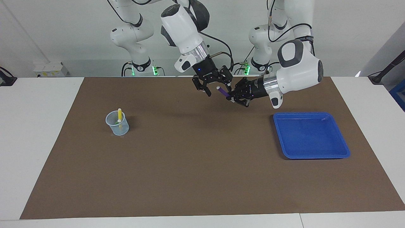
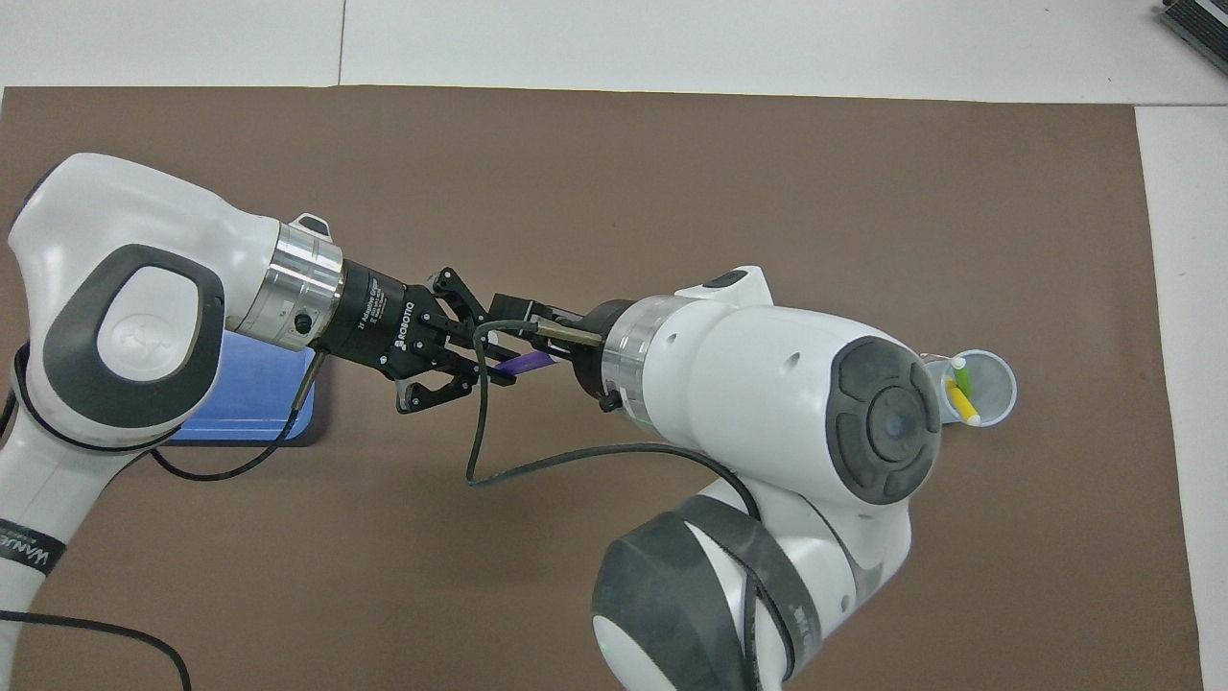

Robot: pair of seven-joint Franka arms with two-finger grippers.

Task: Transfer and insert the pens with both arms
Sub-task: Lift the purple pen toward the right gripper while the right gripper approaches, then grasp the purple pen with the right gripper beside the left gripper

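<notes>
Facing view: purple pen is gripped by left gripper, right gripper is spread wide around it; early release risks dropping.

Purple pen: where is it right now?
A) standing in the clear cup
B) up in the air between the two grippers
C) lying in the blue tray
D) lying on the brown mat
B: the purple pen is off the table, gripped by the left gripper, with the open right gripper around its whitish end; the blue tray holds no pen, and the clear cup holds no purple one.
</notes>
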